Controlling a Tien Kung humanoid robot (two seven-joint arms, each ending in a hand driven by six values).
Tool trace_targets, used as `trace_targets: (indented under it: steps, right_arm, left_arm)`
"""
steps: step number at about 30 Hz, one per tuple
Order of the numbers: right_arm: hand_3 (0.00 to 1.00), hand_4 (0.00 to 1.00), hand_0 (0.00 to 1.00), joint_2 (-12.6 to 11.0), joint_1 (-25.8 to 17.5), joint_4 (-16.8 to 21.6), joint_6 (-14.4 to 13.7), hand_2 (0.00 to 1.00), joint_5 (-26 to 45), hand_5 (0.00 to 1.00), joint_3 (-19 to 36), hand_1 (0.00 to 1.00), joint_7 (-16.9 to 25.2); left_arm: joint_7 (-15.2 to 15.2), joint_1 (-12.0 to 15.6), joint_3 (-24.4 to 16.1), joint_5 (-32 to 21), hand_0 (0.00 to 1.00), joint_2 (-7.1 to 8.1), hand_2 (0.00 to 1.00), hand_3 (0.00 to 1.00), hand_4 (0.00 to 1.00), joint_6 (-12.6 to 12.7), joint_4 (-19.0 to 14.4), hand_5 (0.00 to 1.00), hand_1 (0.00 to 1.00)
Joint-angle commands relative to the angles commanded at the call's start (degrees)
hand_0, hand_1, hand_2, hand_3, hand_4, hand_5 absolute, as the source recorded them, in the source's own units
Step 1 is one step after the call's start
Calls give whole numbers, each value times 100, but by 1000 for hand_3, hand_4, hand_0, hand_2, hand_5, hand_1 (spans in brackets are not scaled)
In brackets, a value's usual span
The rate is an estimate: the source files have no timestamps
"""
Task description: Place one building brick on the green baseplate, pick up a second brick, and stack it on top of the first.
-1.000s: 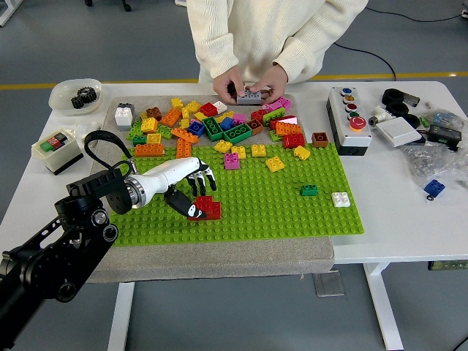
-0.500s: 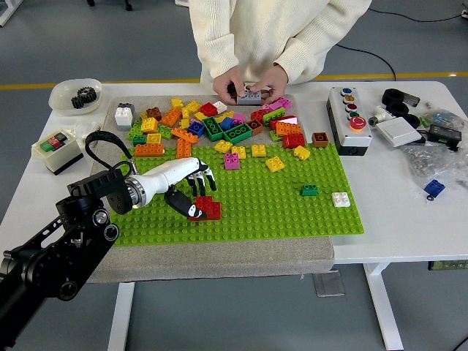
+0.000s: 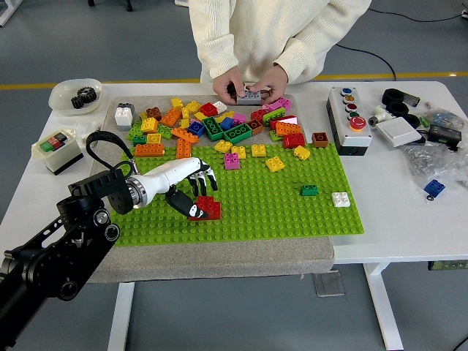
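Bricks in many colours lie heaped along the far edge of the green baseplate [image 3: 292, 212], which sits on a grey mat on the white table [image 3: 395, 227]. My left hand [image 3: 191, 190], white with black fingertips, reaches in from the left and rests over a red brick [image 3: 210, 208] on the near-left part of the baseplate. My fingers are open at this brick, thumb by its left side and the others apart above its far edge, so I am not gripping it. It seems to sit flat on the studs, though I cannot tell whether it is pressed in, or whether it is one brick or two joined. I judge that I am at the first step, setting the first brick in place; fetching a second brick and stacking it both remain. A small green brick [image 3: 309, 190] and a white brick [image 3: 341, 199] lie apart on the right of the baseplate, and the loose pile [image 3: 212, 126] offers many more. My right arm is not in view. At the far side a person in a cream sweater holds a grey brick [image 3: 249, 95] in both hands [image 3: 252, 82], above the pile.
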Motion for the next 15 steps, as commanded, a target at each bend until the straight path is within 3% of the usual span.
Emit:
trace_targets:
  steps: [15]
  right_arm:
    - [615,856,748,1,-10,0,5,726,-30,339,1,656,8]
  left_arm:
    - [-39,17,40,65,572,9,455,527,958,-61,13,2,445]
